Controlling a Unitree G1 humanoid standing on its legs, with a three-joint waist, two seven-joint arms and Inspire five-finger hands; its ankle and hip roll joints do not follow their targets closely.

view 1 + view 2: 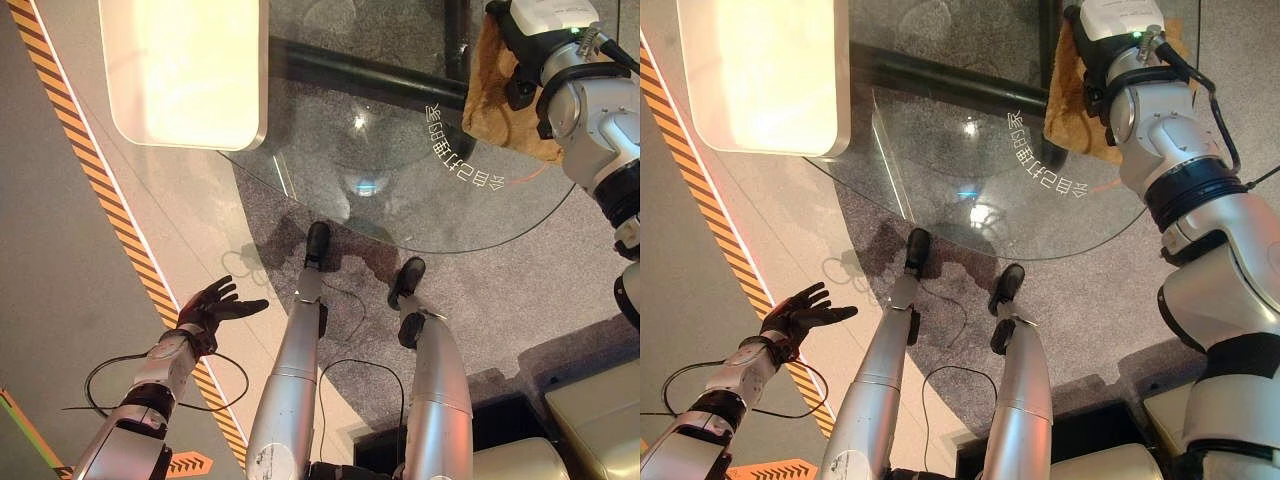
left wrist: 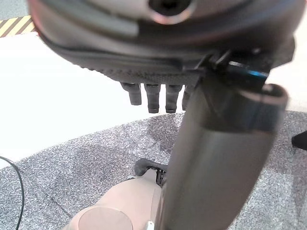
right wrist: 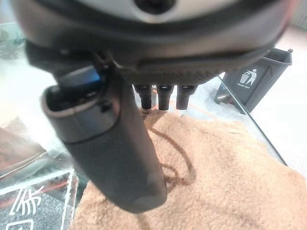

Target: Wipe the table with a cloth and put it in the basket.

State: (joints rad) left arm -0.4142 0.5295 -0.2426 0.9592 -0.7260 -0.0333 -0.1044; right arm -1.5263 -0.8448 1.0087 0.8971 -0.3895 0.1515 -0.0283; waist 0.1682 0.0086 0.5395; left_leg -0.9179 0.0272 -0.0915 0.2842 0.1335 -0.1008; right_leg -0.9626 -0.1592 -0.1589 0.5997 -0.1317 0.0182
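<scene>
1. Left eye view: round glass surface [image 1: 400, 200] fills the upper middle. Tan cloth [image 1: 492, 100] lies on it at about 2 o'clock, near the rim. Right arm comes in from the right and covers most of the cloth; the right robot hand itself is partly visible over the cloth. Left robot hand [image 1: 213, 305] hangs at 8 o'clock, off the surface and over the floor, fingers spread wide, holding nothing.
2. Right eye view: same layout. Cloth [image 1: 1070, 100] at 1 o'clock under the right wrist. White glowing panel [image 1: 760, 70] at 11 o'clock beside the surface. Striped hazard tape [image 1: 700, 180] runs along the floor on the left.
3. Left wrist view: left robot hand's fingers [image 2: 153, 98] straight and empty, grey carpet [image 2: 72, 167] past them.
4. Right wrist view: right robot hand [image 3: 144, 72] directly above the cloth [image 3: 225, 172], fingers [image 3: 163, 98] extended, nothing gripped; can't tell whether the tips touch the fabric. A dark trash bin [image 3: 252, 76] stands on the floor past the glass edge.
</scene>
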